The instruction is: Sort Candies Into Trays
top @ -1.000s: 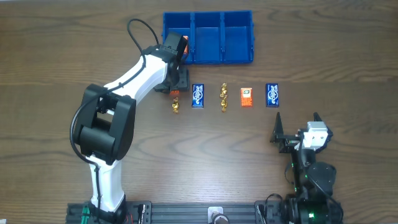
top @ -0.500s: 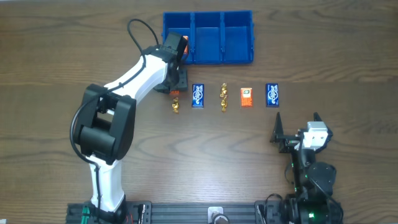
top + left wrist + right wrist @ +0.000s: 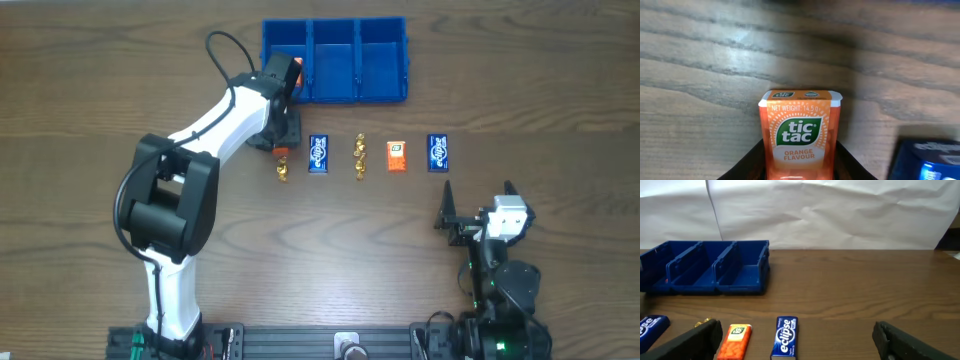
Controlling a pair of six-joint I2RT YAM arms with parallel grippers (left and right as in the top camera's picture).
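Observation:
My left gripper (image 3: pixel 281 147) is low over the table in front of the blue tray's left end, shut on an orange mint box (image 3: pixel 801 134) that stands between its fingers (image 3: pixel 747 162). That box (image 3: pixel 281 152) heads a row holding a gold candy (image 3: pixel 283 172), a blue gum packet (image 3: pixel 319 153), two gold candies (image 3: pixel 360 158), a second orange box (image 3: pixel 396 155) and another blue packet (image 3: pixel 437 152). My right gripper (image 3: pixel 476 203) hangs open near its base, well short of the row. Ahead of it lie a blue packet (image 3: pixel 785 337) and an orange box (image 3: pixel 735 341).
The blue tray (image 3: pixel 335 98) with three compartments stands at the back of the wooden table; its left compartment holds an orange box. A white sheet (image 3: pixel 840 215) hangs behind the table. Open wood lies between the candy row and the arm bases.

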